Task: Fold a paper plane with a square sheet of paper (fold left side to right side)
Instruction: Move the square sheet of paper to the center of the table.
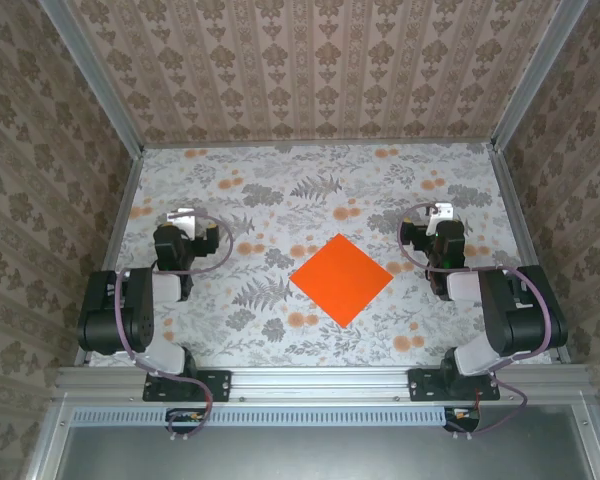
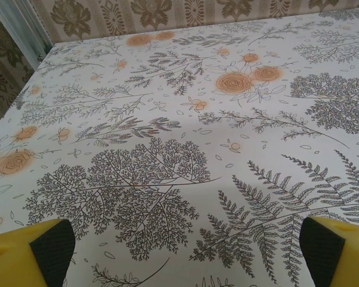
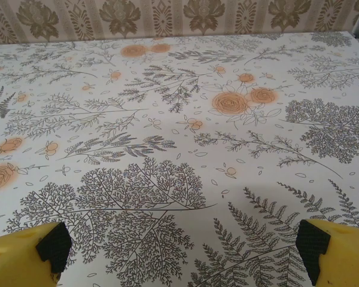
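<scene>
On the floral tablecloth (image 1: 280, 190): flat, bright orange square sheet of paper (image 1: 341, 279), seemingly uncreased.
Left gripper (image 2: 185, 251): left of the sheet, fingers spread.
Right gripper (image 3: 182, 248): right of the sheet, fingers spread.

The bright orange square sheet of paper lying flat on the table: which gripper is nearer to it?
Right. The right gripper is just beyond the right corner of the bright orange square sheet of paper; the left gripper is farther away, beyond its left corner.
</scene>
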`<state>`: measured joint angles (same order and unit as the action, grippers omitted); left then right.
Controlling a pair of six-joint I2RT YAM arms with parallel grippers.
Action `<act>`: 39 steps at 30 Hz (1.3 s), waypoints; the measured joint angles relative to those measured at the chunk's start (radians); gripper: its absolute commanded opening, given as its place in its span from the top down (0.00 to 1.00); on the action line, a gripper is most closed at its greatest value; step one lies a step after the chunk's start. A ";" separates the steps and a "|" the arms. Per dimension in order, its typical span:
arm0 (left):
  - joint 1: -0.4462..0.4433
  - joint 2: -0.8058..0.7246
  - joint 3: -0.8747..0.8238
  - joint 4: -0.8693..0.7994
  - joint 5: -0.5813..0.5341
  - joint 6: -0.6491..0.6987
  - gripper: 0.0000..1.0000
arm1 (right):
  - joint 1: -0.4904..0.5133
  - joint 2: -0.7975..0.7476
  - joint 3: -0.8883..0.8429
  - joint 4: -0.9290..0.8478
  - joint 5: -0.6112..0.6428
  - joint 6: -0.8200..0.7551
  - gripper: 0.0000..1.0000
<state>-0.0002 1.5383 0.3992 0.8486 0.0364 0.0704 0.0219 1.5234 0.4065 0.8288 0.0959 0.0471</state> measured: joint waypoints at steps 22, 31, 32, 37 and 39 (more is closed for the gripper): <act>0.000 0.000 0.000 0.000 0.000 0.000 0.00 | 0.000 0.000 0.000 0.000 0.000 0.000 0.00; 0.000 0.000 0.000 0.000 0.000 0.000 0.00 | -0.003 0.000 0.000 0.000 -0.004 0.000 0.00; 0.000 0.000 0.000 0.000 0.000 0.000 0.00 | -0.003 0.000 0.000 0.000 -0.005 0.000 0.00; 0.000 -0.016 0.000 -0.016 -0.016 -0.003 0.00 | -0.005 0.000 0.000 0.000 -0.007 0.001 0.00; -0.006 -0.091 -0.004 -0.079 -0.039 -0.009 0.00 | -0.006 -0.008 0.000 -0.014 -0.006 0.002 0.00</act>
<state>-0.0059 1.4475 0.3950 0.7692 -0.0029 0.0612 0.0154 1.5154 0.4065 0.8150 0.0898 0.0486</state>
